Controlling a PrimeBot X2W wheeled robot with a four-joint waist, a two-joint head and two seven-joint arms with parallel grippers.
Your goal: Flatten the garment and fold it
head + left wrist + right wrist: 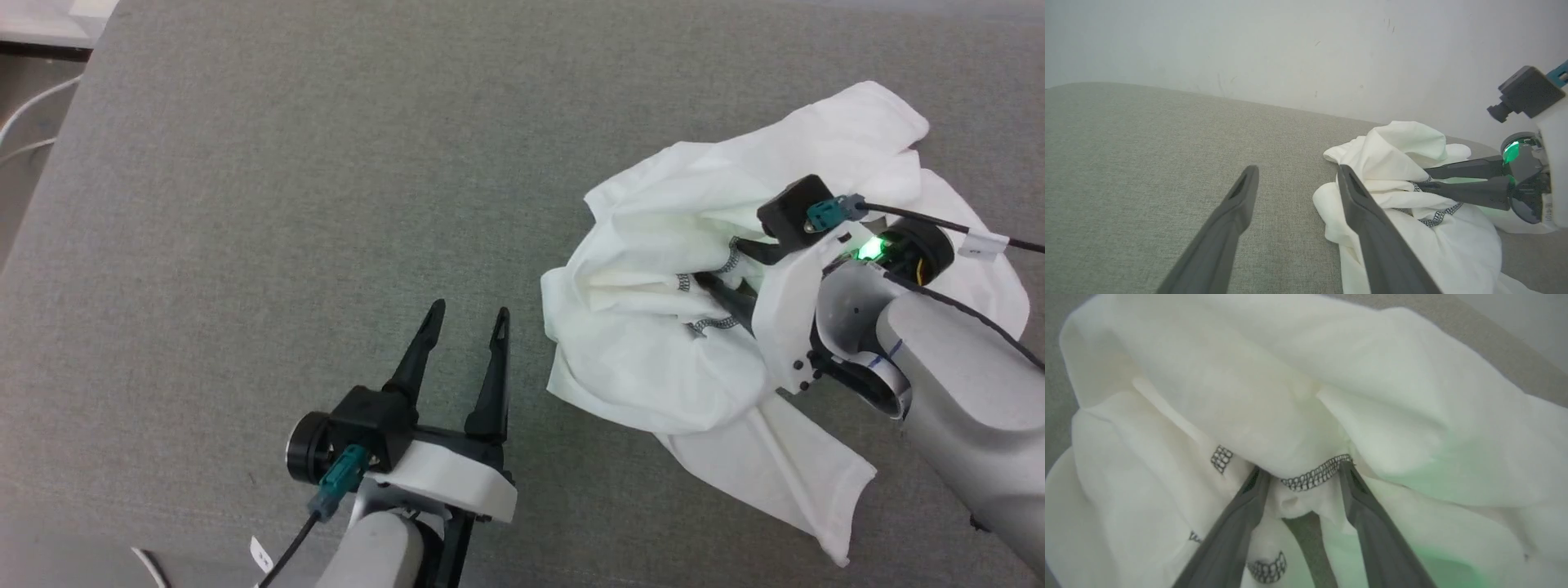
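The garment [645, 245], a white T-shirt, is seen crumpled in a loose heap on the grey counter [245, 204]. One flat flap is trailed out from the heap on the side nearest the robot. Grey zigzag stitching [1310, 477] is shown along several hems among the folds.

The right end effector [1302, 475] is pushed into the middle of the garment from its right side. Its two dark fingers [1233, 531] are held apart rather than pressed together. One stitched hem is stretched across between their tips, and a raised fold of cloth is draped just above them. A green glow from a light [869, 247] on that wrist is cast over the cloth nearby.

The left end effector [470, 309] is held over the counter just beside the garment's left edge, apart from the cloth. Its fingers are spread wide, and bare counter is seen between them.

Behind the garment, in the left wrist view, a pale wall [1290, 49] is seen beyond the far edge of the counter.
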